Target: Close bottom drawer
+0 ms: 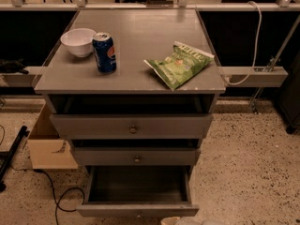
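The bottom drawer is the lowest of three grey drawers in the cabinet. It is pulled far out, so its dark empty box shows from above. Its narrow front panel lies near the bottom edge of the view, with the small knob just visible. My gripper shows only as a pale shape at the very bottom edge. It sits just in front of and to the right of the drawer's front panel.
The middle drawer and the top drawer each stand slightly out. On the cabinet top are a white bowl, a blue soda can and a green chip bag. A cardboard box and cables lie on the floor at the left.
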Motion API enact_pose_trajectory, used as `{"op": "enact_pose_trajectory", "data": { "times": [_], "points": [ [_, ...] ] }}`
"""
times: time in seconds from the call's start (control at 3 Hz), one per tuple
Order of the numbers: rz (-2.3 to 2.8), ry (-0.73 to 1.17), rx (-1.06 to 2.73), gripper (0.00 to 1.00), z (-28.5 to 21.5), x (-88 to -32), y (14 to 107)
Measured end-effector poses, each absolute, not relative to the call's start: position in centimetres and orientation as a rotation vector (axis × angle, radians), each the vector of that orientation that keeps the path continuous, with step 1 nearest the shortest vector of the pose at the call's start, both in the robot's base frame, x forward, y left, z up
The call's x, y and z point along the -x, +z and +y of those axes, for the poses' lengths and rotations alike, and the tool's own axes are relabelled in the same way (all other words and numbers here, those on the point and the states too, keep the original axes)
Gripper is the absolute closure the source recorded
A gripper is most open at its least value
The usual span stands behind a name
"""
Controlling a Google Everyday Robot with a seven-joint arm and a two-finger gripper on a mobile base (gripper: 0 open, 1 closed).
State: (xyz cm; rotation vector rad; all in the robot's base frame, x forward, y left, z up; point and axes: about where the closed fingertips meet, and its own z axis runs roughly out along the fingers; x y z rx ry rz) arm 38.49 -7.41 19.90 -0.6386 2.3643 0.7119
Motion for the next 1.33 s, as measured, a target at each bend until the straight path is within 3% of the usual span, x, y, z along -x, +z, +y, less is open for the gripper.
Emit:
{"op": "enact_pose_trajectory", "data": {
  "times": [1.33],
  "points": [
    [2.251,0.699,0.398,1.00,-5.6,-41.9,15.8]
  ]
}}
